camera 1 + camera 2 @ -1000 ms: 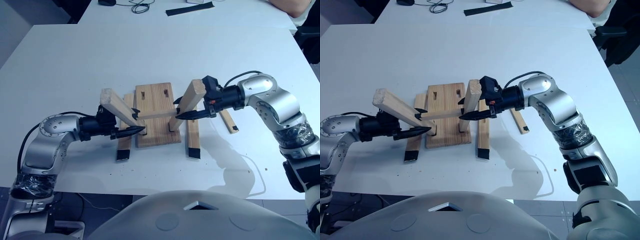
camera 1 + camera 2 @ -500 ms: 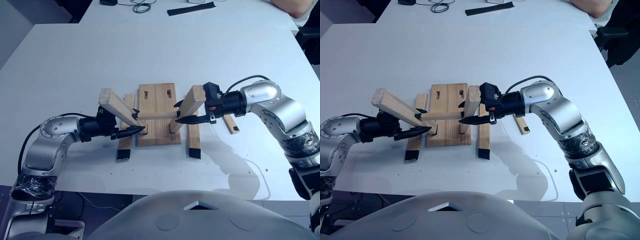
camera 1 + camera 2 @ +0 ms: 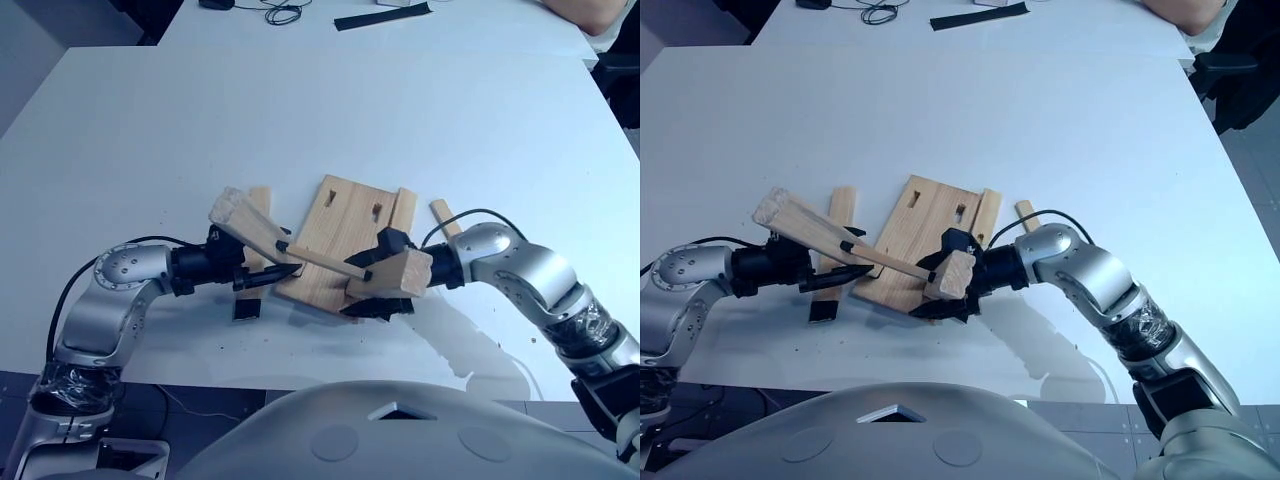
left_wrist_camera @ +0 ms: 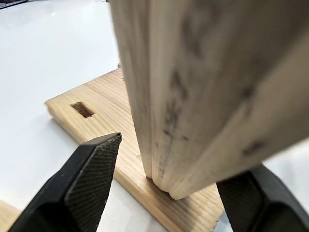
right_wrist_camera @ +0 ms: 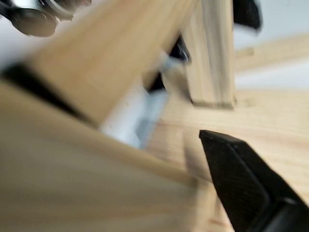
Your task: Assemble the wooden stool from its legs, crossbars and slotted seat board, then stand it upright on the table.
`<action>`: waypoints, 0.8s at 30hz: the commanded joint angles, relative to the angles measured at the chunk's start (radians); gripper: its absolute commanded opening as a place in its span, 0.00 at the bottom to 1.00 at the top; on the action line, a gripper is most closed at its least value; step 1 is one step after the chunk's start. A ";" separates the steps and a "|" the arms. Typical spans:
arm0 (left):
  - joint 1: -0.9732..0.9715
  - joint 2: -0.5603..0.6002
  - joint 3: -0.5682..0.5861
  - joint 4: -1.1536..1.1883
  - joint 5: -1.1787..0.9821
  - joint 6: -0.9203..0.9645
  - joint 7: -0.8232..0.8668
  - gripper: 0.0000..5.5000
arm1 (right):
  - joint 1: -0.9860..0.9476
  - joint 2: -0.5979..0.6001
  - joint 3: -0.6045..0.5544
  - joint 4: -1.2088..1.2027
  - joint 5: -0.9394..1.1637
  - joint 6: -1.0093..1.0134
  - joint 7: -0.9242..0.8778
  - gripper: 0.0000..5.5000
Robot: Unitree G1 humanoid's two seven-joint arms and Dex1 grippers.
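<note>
Left end effector (image 3: 277,272) clamps one leg (image 3: 244,218), right end effector (image 3: 370,293) another — one crossbar (image 3: 320,260) joins them — over one seat board (image 3: 340,218).

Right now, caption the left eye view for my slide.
Left gripper and right gripper hold legs joined by a crossbar over the seat board.

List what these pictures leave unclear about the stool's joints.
- Joint of the thin wooden crossbar with the right wooden leg: head views, it shows only small; right wrist view, blurred.
- Near slots of the slotted wooden seat board: head views, under both legs.
- Whether the left wooden leg sits in a slot: left wrist view, leg hides it.
</note>
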 commanded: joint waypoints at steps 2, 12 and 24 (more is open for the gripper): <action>0.016 0.004 -0.020 -0.023 0.020 -0.027 -0.002 0.58 | -0.027 0.004 -0.137 -0.021 0.026 0.023 -0.052 0.74; 0.035 0.007 0.000 -0.009 0.020 -0.036 0.017 0.58 | 0.004 -0.043 -0.296 -0.022 0.056 0.042 -0.035 0.74; -0.019 0.034 0.039 0.053 0.033 -0.046 0.007 0.58 | 0.088 -0.081 -0.355 -0.065 0.055 0.019 -0.008 0.94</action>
